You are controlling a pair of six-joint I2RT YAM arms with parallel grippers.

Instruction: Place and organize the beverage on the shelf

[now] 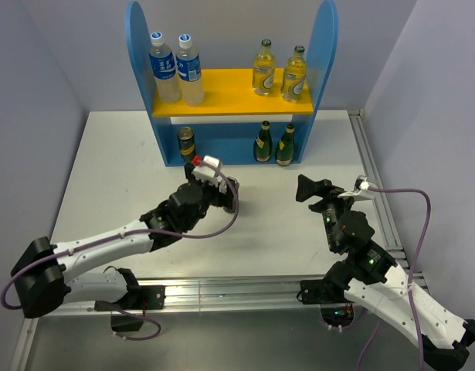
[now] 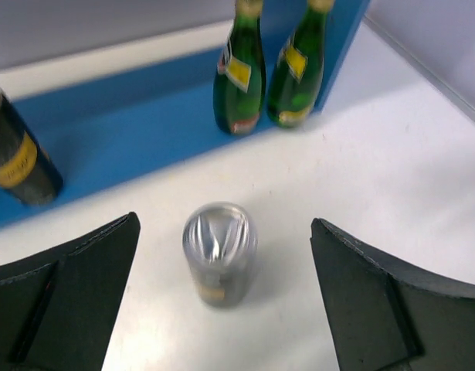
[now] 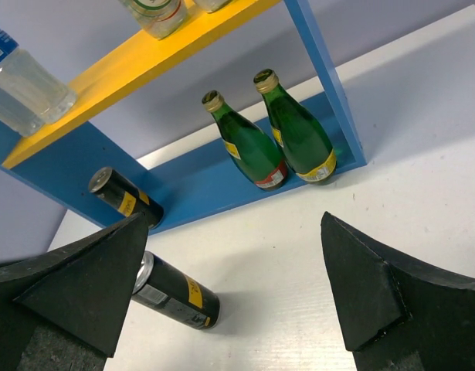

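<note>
Can (image 2: 219,251) upright on table (image 2: 391,154) — L hand (image 1: 224,188) spread either side, no contact | R hand (image 3: 233,224) spread, empty

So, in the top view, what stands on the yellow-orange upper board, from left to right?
A blue-labelled plastic bottle with white cap, second blue-labelled plastic bottle, pale-yellow glass bottle, second pale-yellow glass bottle.
</note>
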